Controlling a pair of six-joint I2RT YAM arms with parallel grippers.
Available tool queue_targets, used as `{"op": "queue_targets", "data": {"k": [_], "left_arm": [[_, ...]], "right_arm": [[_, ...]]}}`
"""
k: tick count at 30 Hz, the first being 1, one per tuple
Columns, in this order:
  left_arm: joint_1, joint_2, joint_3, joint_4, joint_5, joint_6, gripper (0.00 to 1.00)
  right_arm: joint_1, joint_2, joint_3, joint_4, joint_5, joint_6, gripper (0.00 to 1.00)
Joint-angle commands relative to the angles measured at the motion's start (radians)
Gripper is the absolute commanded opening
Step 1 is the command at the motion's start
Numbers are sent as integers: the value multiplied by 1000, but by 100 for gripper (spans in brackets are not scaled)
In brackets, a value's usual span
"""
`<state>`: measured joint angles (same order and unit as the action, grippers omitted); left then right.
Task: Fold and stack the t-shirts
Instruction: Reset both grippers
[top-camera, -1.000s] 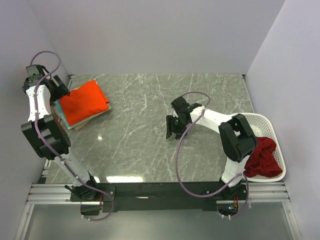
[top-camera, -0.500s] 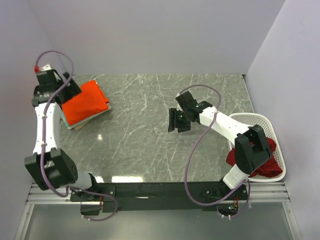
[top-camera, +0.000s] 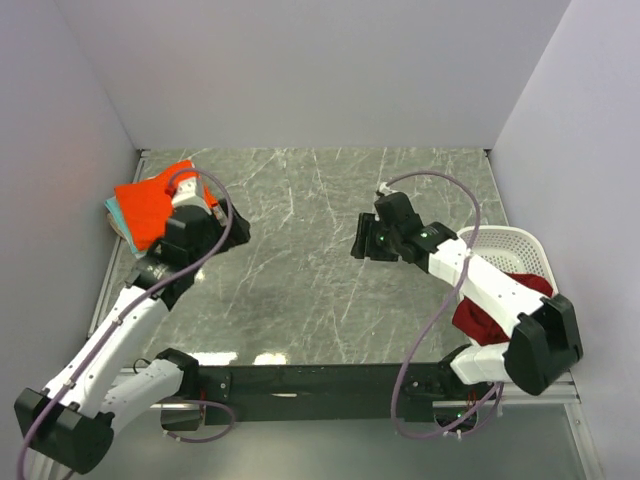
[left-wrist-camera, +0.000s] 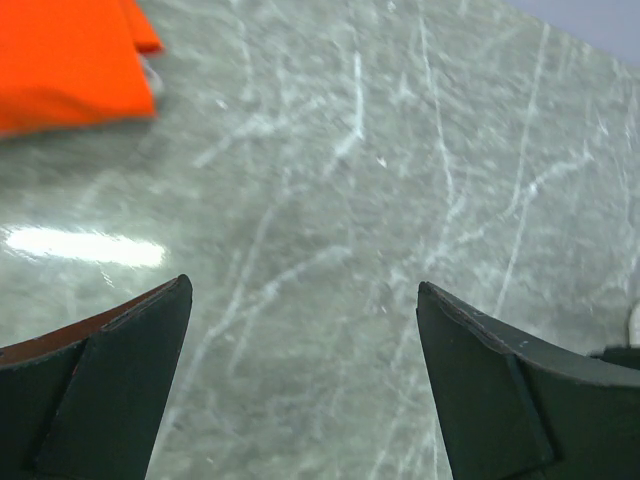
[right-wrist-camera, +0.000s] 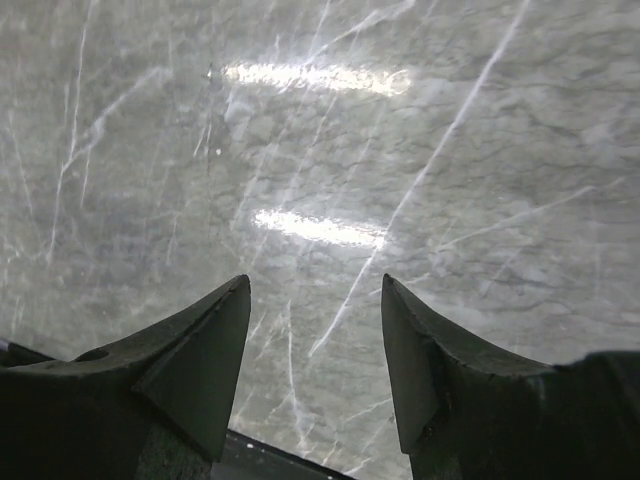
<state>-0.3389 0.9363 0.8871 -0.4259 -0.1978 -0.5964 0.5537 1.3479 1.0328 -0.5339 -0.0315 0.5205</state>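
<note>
Overhead, a folded bright orange cotton t-shirt (top-camera: 145, 205) lies at the far left of the grey marbled desk (top-camera: 300, 300). It sits on top of a teal t-shirt (top-camera: 110, 212), whose edge shows along its left side. The left fingers (top-camera: 238, 224) hang just beside the right of this pile, and the wrist behind them covers the pile's right corner. The right fingers (top-camera: 360, 243) are over the middle of the desk, well apart from the pile. A white perforated plastic basket (top-camera: 500, 240) stands at the right edge. A crumpled dark red t-shirt (top-camera: 530, 295) lies in it, partly hidden by the right arm and bulging past the near rim.

From the left wrist, the two dark fingers are spread wide with nothing between them, only bare desk. The orange t-shirt fills the upper left corner of this view, clear of both fingers.

From the right wrist, the fingers are likewise released and empty. Between them is bare desk crossed by pale veins and bright streaks of reflected light.
</note>
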Motion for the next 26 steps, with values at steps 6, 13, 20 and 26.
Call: {"op": "queue_targets", "data": {"k": [6, 13, 20, 26], "left_arm": [[-222, -73, -118, 16, -238, -137, 100], [-244, -88, -139, 75, -249, -128, 99], [-244, -70, -145, 133, -235, -100, 99], [-244, -45, -139, 150, -233, -82, 100]], "right_arm": [[-3, -167, -102, 84, 168, 59, 62], [-6, -259, -180, 80, 271, 104, 62], [-8, -308, -241, 55, 315, 157, 62], [-21, -343, -267, 29, 350, 193, 62]]}}
